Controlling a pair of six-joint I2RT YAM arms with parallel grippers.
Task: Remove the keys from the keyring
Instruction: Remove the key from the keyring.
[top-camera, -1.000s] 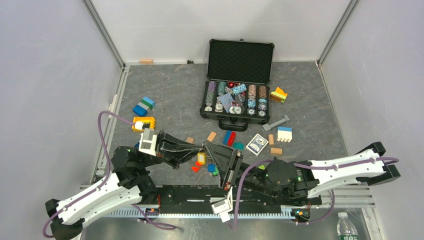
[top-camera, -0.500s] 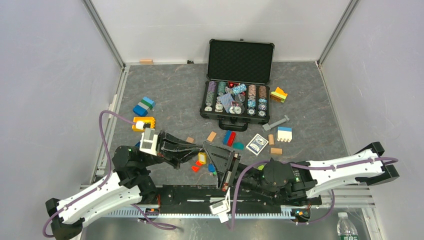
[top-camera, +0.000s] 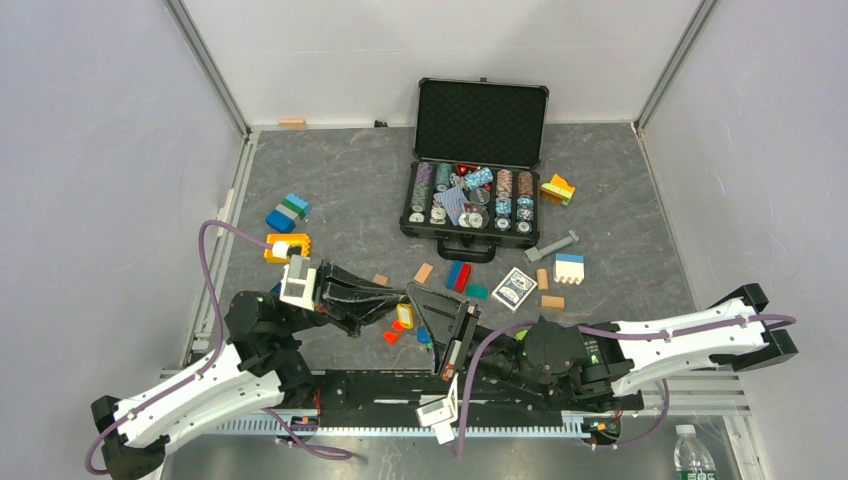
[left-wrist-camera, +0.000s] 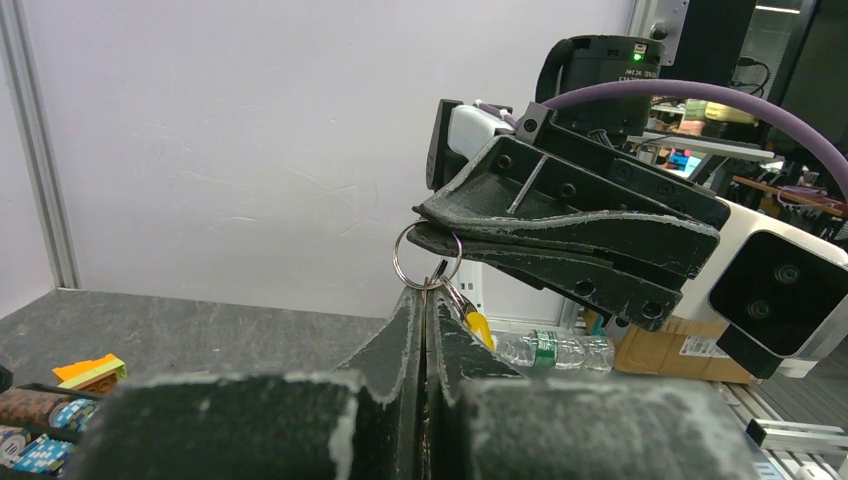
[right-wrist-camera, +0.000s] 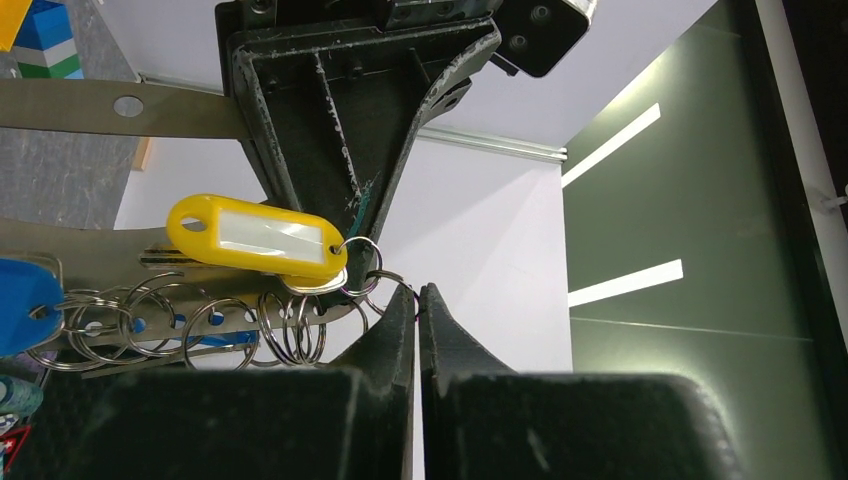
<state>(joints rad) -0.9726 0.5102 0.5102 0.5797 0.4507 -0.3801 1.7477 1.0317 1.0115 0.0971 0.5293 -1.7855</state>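
Keys (top-camera: 403, 318) dangle high over the grey table (top-camera: 330, 180) near its front edge. Toy blocks (top-camera: 458, 275) lie just beyond them, and we see the surface bare farther back on the left. Our left gripper (left-wrist-camera: 425, 292) and right gripper (left-wrist-camera: 427, 223) meet tip to tip, both clamped shut on the keyring (left-wrist-camera: 395, 260), which is held above the keys.

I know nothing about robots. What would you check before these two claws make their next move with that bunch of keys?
1. Left gripper shut on the keyring: ok.
2. Right gripper shut on the keyring too: ok.
3. Keyring held clear of the table: ok.
4. Yellow key tag off the keyring: not ok, threaded on.
5. Keyring's coil pried open: cannot tell.
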